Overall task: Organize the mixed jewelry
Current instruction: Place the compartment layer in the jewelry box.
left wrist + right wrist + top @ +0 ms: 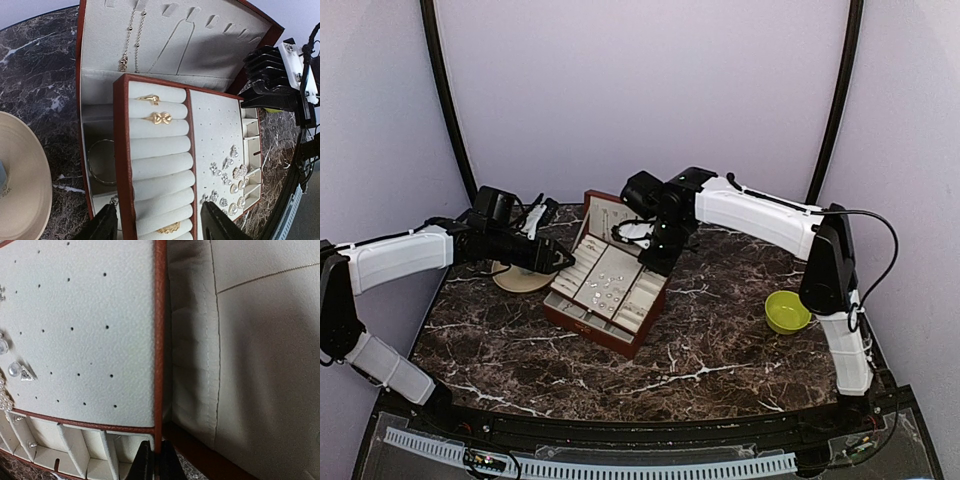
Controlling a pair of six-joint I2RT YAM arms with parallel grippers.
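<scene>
Cream velvet fills the left wrist view: gold rings (160, 118) and silvery studs (227, 175) lie just ahead of the left gripper (159, 220), its jaws apart. The right wrist view shows the right gripper (155, 466), jaws together against the tray (159, 340) rim.

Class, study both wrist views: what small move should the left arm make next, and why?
Probably lower the left gripper, open astride the ring rolls, and close it on the near rim of the tray, since the right gripper pinches only the opposite rim.
</scene>
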